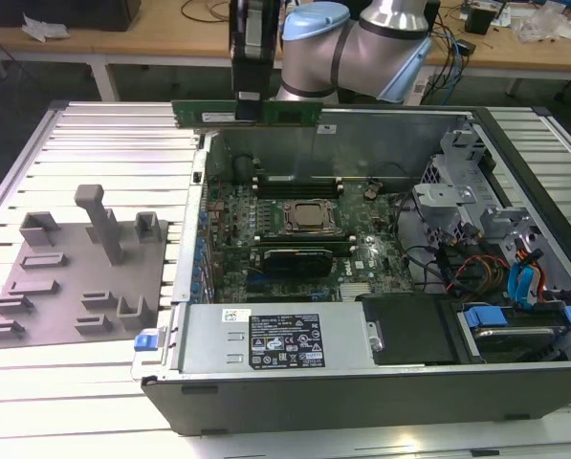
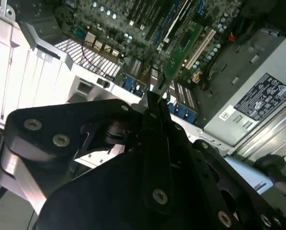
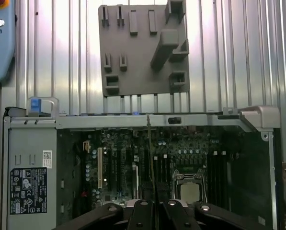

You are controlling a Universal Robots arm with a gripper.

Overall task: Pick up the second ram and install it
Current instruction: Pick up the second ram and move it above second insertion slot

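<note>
At the exterior view's left, a grey holder tray with upright posts sits on the slatted desk. Right of it, above the far wall of the open computer case, the second ram hangs level. The jaws are clamped on its upper edge near the middle, with the stick well clear of the motherboard below. Farther right, the arm stands behind the case, and cables crowd the case's right end.
</note>
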